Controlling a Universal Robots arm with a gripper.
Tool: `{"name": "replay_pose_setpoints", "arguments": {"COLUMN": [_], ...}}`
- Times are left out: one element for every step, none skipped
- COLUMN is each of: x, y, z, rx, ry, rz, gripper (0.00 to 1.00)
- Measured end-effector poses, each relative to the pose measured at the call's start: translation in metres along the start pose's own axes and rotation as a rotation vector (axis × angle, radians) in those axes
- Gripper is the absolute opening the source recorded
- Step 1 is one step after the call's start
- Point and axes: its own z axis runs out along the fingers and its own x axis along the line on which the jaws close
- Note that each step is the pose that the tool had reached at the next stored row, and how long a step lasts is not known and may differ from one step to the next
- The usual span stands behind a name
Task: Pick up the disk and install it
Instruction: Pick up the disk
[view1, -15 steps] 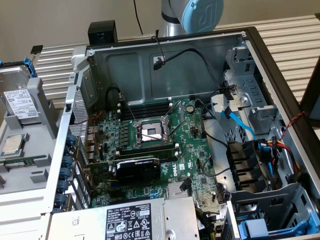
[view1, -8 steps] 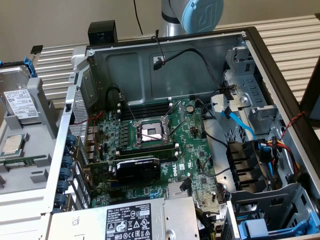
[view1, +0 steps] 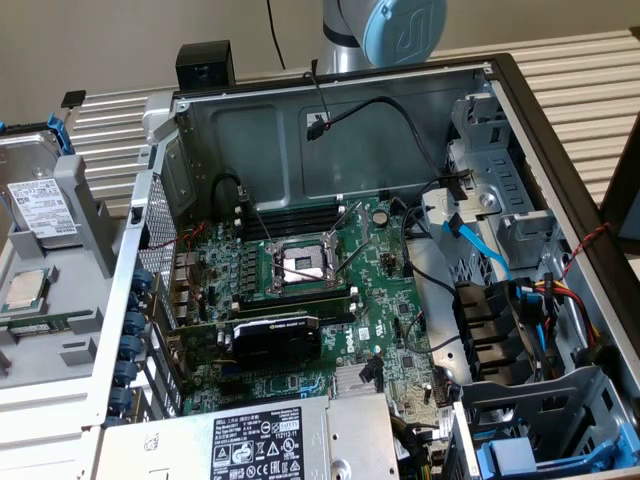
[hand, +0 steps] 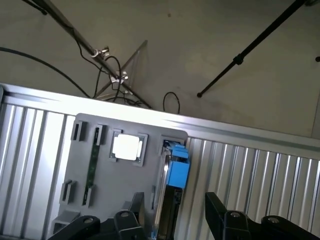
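The disk (view1: 42, 205), silver-grey with a white label and a blue carrier frame, stands on edge in a grey parts holder (view1: 85, 215) at the exterior view's left, outside the computer case. In the wrist view the disk (hand: 176, 169) shows edge-on with its blue frame facing the camera. My gripper (hand: 175, 207) hovers over it, open. One black finger (hand: 136, 207) stands on each side of the disk's edge, with a gap between each finger and the disk. Nothing is held.
The open computer case (view1: 560, 150) holds a motherboard (view1: 300, 270), cables and blue drive bays (view1: 520, 455) at its near right corner. A processor chip (hand: 126, 147) and a memory stick (hand: 92, 160) sit in the holder beside the disk. The arm's blue joint (view1: 400, 30) rises behind the case.
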Motion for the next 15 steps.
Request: {"name": "replay_pose_setpoints", "arguments": {"x": [0.000, 0.000, 0.000, 0.000, 0.000, 0.000, 0.000, 0.000, 0.000, 0.000, 0.000, 0.000, 0.000, 0.000, 0.000], "y": [0.0003, 0.0007, 0.0011, 0.0014, 0.0017, 0.0017, 0.0017, 0.0017, 0.0017, 0.0016, 0.0016, 0.0015, 0.0014, 0.0014, 0.0013], "z": [0.0015, 0.0030, 0.0041, 0.0053, 0.0062, 0.0066, 0.0076, 0.0091, 0.0109, 0.0127, 0.0146, 0.0163, 0.0181, 0.0199, 0.0218], "rx": [0.0000, 0.0000, 0.0000, -0.0001, -0.0001, -0.0002, -0.0001, -0.0001, -0.0001, -0.0001, -0.0002, -0.0002, -0.0001, -0.0001, -0.0002], "ry": [-0.0003, -0.0006, -0.0009, -0.0012, -0.0014, -0.0014, -0.0015, -0.0015, -0.0016, -0.0016, -0.0016, -0.0016, -0.0016, -0.0017, -0.0017], "rz": [0.009, 0.019, 0.027, 0.036, 0.043, 0.045, 0.045, 0.046, 0.047, 0.049, 0.049, 0.050, 0.050, 0.051, 0.052], "gripper": [0.60, 0.60, 0.60, 0.60, 0.60, 0.60, 0.60, 0.60, 0.60, 0.60, 0.60, 0.60, 0.60, 0.60, 0.60]}}
